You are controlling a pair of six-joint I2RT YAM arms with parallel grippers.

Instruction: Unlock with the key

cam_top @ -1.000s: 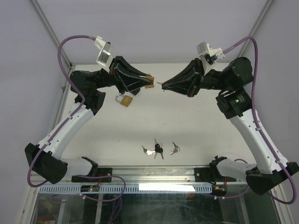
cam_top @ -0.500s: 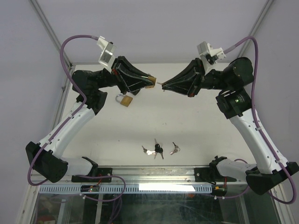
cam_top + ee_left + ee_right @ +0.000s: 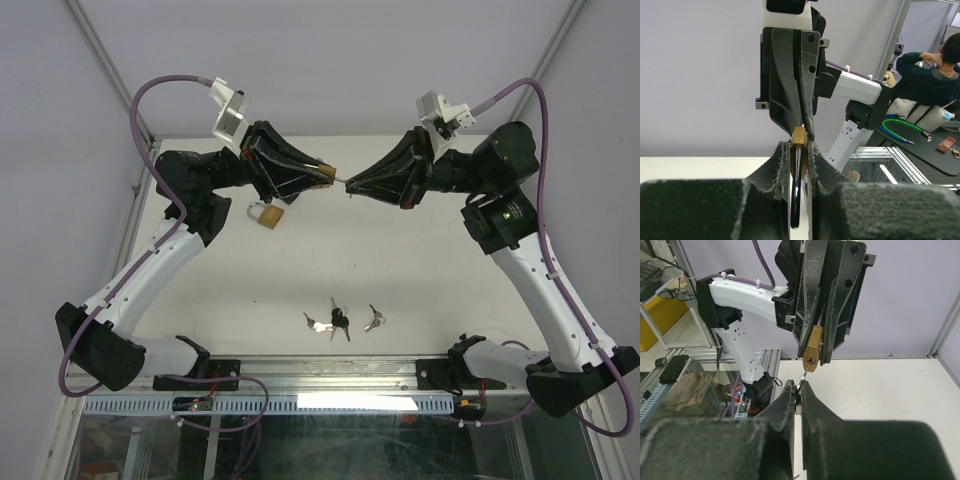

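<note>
Clamping brass padlock [image 3: 813,349] in left hand [image 3: 323,175]; right hand [image 3: 352,185] pinching key [image 3: 804,376].

Left tool [image 3: 322,176], right tool [image 3: 352,183]: pinched, nose-to-nose

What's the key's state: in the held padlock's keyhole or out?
Not seated: key tip meets the held padlock keyhole, blade mostly exposed. Whether tip has entered, cannot tell.

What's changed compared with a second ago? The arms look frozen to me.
The small gap between the grippers closed: the key in the right gripper now reaches the padlock in the left gripper. Both grips stayed shut; the second padlock and loose keys on the table did not move.
</note>
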